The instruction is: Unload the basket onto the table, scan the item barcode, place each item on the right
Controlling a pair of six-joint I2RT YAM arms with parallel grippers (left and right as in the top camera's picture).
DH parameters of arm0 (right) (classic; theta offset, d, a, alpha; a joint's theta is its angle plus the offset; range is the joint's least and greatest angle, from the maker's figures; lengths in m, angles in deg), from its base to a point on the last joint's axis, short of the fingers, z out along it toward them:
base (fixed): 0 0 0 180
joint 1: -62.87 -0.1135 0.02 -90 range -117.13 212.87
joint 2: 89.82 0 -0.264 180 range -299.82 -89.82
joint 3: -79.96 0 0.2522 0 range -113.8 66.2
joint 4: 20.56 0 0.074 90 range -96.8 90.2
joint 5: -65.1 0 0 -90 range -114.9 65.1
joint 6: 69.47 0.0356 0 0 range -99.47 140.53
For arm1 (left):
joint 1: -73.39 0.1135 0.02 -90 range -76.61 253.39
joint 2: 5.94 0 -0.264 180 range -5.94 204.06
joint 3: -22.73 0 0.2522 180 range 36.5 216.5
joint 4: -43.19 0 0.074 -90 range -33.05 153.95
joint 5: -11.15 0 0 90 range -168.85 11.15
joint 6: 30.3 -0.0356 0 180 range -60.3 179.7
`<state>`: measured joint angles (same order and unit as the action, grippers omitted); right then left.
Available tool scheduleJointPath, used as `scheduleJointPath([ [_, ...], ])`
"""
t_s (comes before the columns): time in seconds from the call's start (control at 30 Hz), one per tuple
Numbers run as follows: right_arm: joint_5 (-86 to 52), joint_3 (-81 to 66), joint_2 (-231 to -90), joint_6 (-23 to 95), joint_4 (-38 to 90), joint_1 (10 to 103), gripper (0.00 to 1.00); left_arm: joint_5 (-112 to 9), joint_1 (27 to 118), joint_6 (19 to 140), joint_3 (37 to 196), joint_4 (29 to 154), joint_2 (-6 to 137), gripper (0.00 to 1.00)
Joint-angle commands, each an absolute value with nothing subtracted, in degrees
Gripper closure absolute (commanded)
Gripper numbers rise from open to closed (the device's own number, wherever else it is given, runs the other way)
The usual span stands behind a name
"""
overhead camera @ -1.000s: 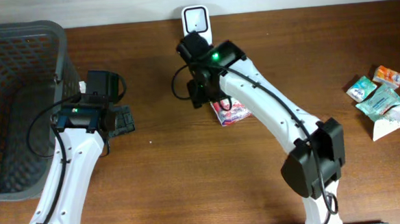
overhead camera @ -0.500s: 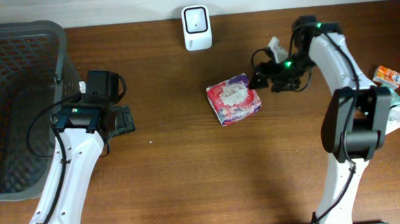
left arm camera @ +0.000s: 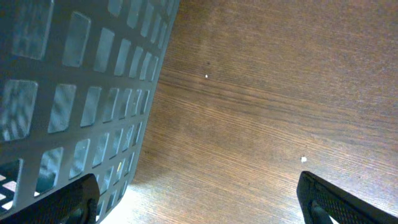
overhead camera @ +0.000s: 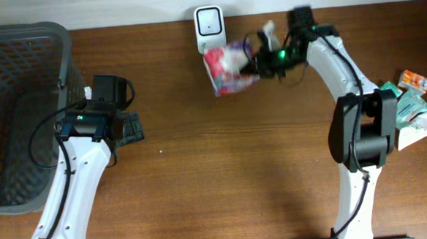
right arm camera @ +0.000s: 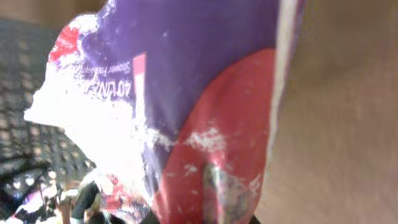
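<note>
The red, purple and white plastic pack (overhead camera: 224, 71) is clamped in the right pincer (overhead camera: 253, 65), raised and tilted, one end just beside the white scanner (overhead camera: 210, 21). Its print is shown only by the right wrist view. The left pincer (left arm camera: 199, 202) is spread wide.

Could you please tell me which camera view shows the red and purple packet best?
The overhead view: the whole packet shows there, held by the right gripper next to the white scanner. The right wrist view gives only a blurred close-up of its wrapper; the left wrist view misses it.
</note>
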<state>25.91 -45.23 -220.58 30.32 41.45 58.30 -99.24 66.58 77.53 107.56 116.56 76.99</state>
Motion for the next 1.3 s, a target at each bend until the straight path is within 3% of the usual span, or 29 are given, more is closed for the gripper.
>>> scheduleJointPath([
  [0.0, 28.0, -49.1, -220.4, 47.8, 25.0, 56.9, 0.96, -99.2, 66.8, 78.1, 107.5, 116.6, 76.8, 0.01],
  [0.13, 18.5, -49.1, -221.5, 62.2, 5.4, 52.4, 0.96, -99.2, 66.8, 78.1, 107.5, 116.6, 76.8, 0.01],
  [0.37, -1.7, -49.1, -226.0, 64.5, 0.2, 48.0, 0.96, -99.2, 66.8, 78.1, 107.5, 116.6, 76.8, 0.01],
  [0.53, -0.3, -49.1, -226.0, 64.4, 1.1, 49.2, 0.96, -99.2, 66.8, 78.1, 107.5, 116.6, 76.8, 0.01],
  [0.77, 15.2, -49.3, -224.0, 61.4, 1.5, 52.0, 0.96, -99.2, 66.8, 78.1, 107.5, 116.6, 76.8, 0.0],
  [0.9, 12.4, -49.3, -216.8, 61.3, 15.1, 59.8, 0.96, -99.2, 66.8, 78.1, 107.5, 116.6, 76.8, 0.01],
  [1.1, -3.4, -49.2, -213.0, 59.5, 45.6, 78.0, 0.96, -99.2, 66.8, 78.1, 107.5, 116.6, 76.8, 0.01],
  [1.23, -5.5, -49.1, -213.1, 42.0, 47.9, 85.6, 0.93, -99.2, 66.8, 78.1, 107.5, 116.6, 76.8, 0.01],
  [1.27, -9.7, -49.1, -213.1, 42.4, 49.1, 86.7, 0.96, -99.2, 66.8, 78.1, 107.5, 116.6, 76.8, 0.01],
])
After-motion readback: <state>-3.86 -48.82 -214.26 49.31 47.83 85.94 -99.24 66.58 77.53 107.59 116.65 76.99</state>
